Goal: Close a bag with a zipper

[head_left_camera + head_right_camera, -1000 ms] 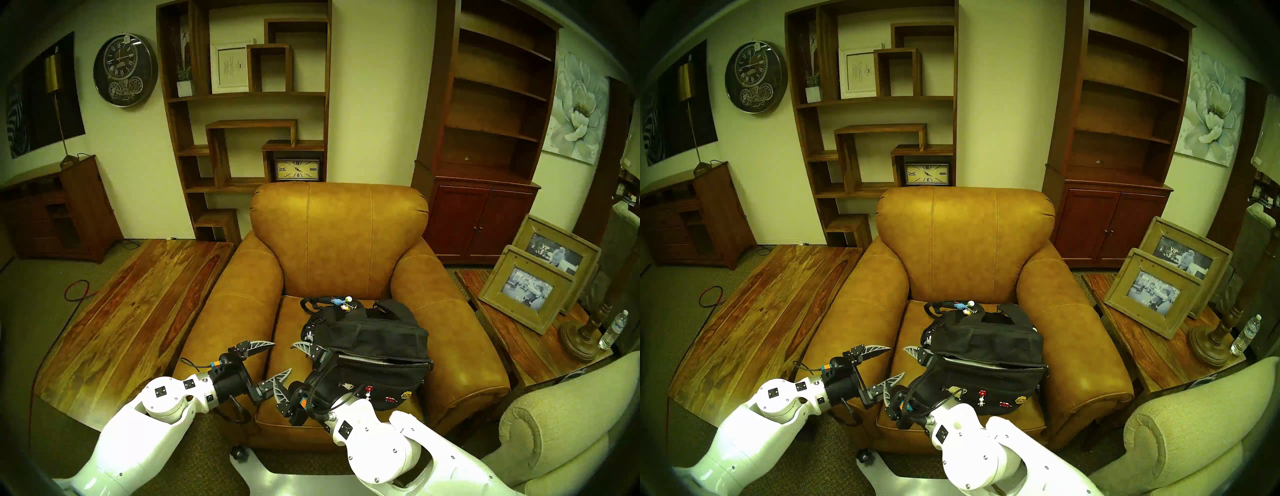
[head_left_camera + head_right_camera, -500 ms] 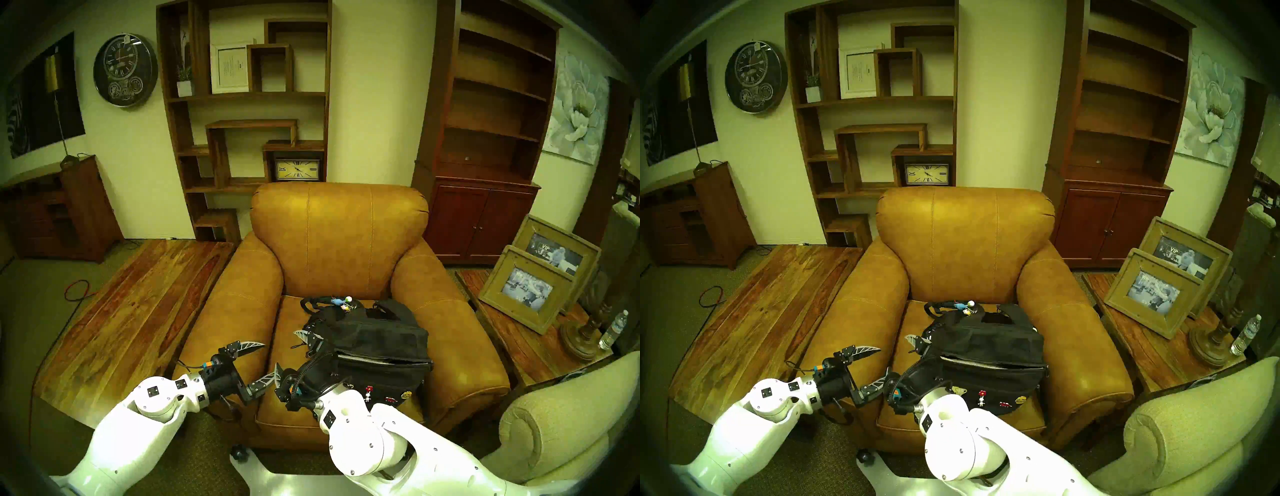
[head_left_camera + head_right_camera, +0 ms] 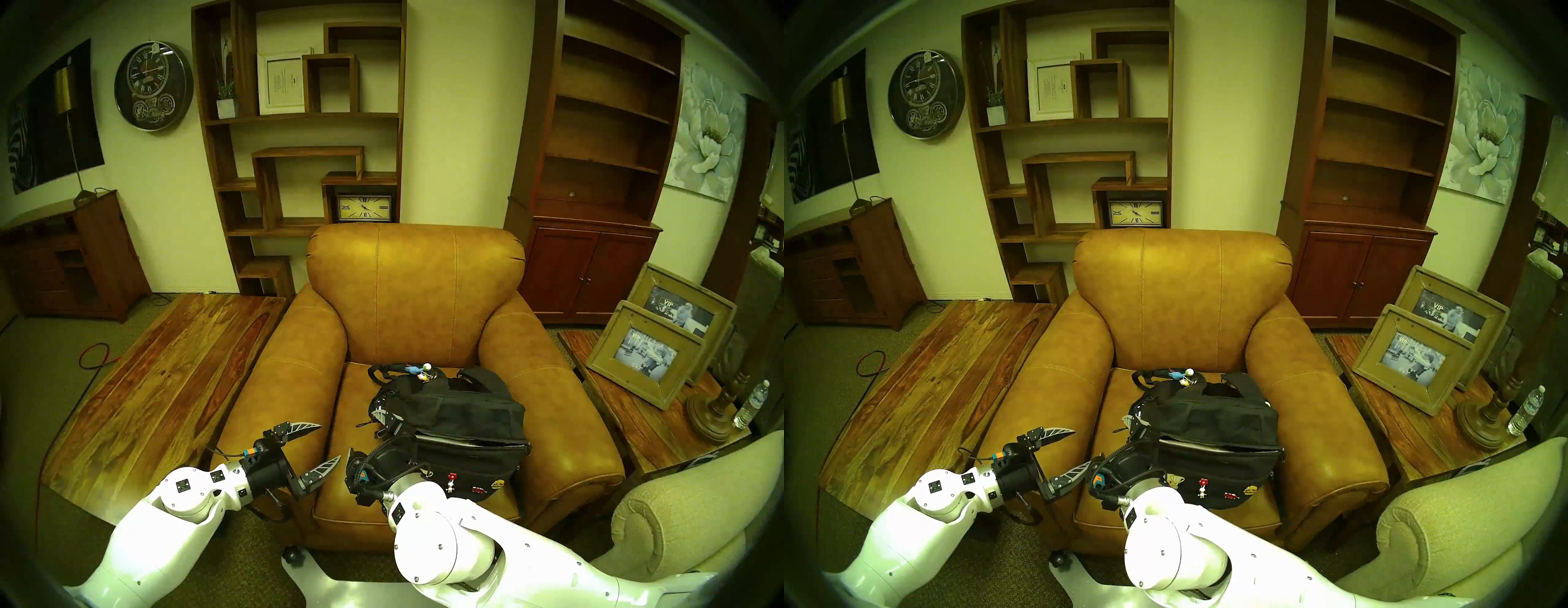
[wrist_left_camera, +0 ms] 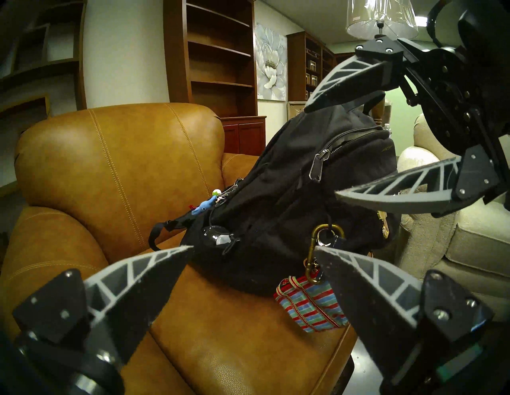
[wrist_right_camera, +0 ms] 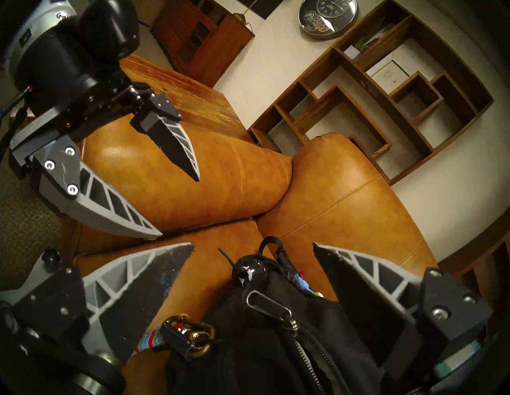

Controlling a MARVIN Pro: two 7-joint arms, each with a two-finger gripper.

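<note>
both grippers, left gripper (image 3: 329,441) and right gripper (image 5: 252,248), gape empty; the zipper pull (image 5: 269,304) could slip as the backpack (image 3: 462,429) sags on the armchair's (image 3: 424,297) seat.

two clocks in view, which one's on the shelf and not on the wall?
The rectangular cream-faced clock stands in the low shelf compartment just behind the armchair. The round dark clock hangs on the wall, upper left.

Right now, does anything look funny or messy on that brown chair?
Yes. The black backpack lies slumped on its side on the armchair seat, and the silver zipper on its pin-covered front pocket gapes open. Its strap and little charms sprawl loose behind it. Nothing looks spilled or broken.
</note>
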